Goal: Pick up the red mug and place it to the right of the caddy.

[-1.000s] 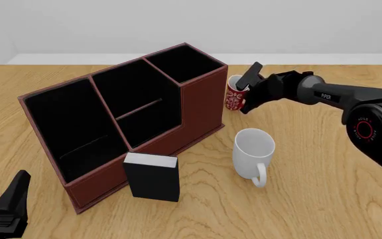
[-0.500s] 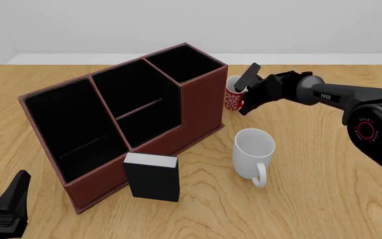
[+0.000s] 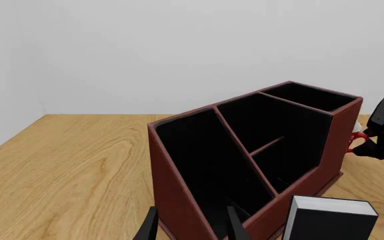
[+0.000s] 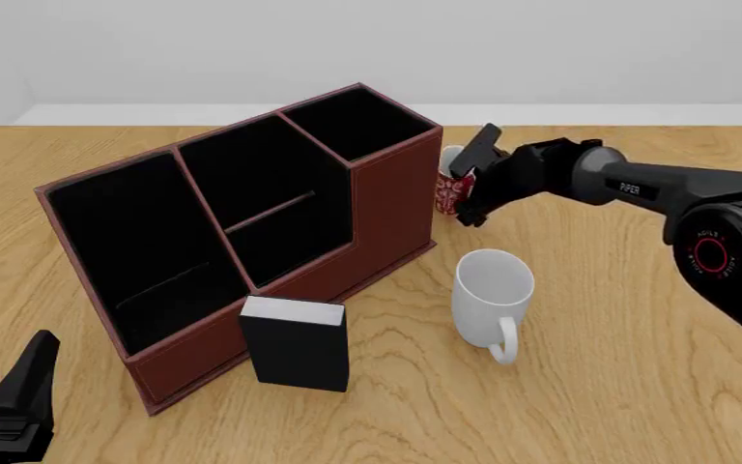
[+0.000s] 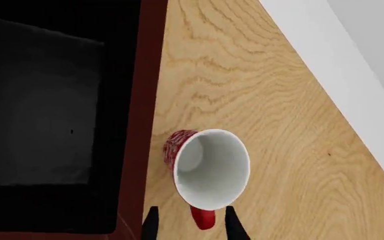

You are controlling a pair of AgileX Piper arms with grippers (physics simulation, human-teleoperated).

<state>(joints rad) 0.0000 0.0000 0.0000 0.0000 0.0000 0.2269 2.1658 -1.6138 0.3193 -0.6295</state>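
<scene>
Right tool (image 5: 190, 226) — fingers parted, straddling the red mug's (image 5: 212, 167) handle beside the caddy (image 4: 236, 227) — not clenched.

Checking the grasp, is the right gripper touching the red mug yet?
Cannot tell. In the right wrist view the right gripper straddles the red mug handle, but no contact or gap shows plainly.

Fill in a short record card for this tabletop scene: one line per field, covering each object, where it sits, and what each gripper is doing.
caddy: upright, three stepped compartments
red mug: upright, close beside the caddy's right end
white mug: upright, nearer the camera than the red mug
black box: upright in front of the caddy
right gripper: open, fingers either side of the red mug's handle
left gripper: open, holding nothing, near the caddy's left end
table: wood
</scene>
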